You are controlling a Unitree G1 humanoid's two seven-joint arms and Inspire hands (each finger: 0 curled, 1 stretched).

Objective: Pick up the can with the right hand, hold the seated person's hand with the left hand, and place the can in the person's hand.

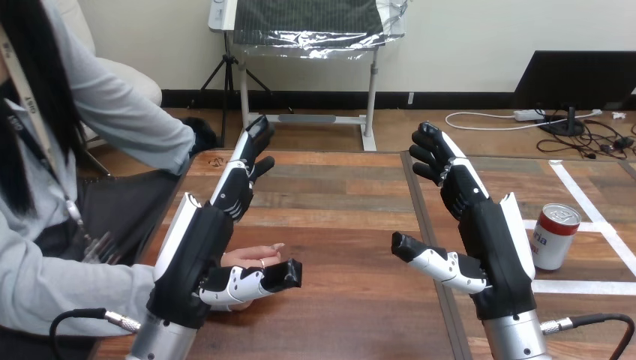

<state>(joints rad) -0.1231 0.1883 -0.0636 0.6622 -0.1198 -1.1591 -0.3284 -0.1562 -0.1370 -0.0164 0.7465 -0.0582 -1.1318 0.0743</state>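
A red and white can [553, 235] stands upright on the table's right side. My right hand [480, 217] is raised just left of it, fingers straight, thumb out to the left, apart from the can and empty. My left hand [214, 232] is raised at the table's left, fingers straight and pointing away. Its thumb lies over the person's hand [251, 257], which rests palm down on the table below it. I cannot tell whether thumb and hand touch.
The wooden table [345, 195] has a dark seam down its middle and white tape lines [592, 217] at the right. The person sits at the left edge, their other arm reaching over the table's far left corner.
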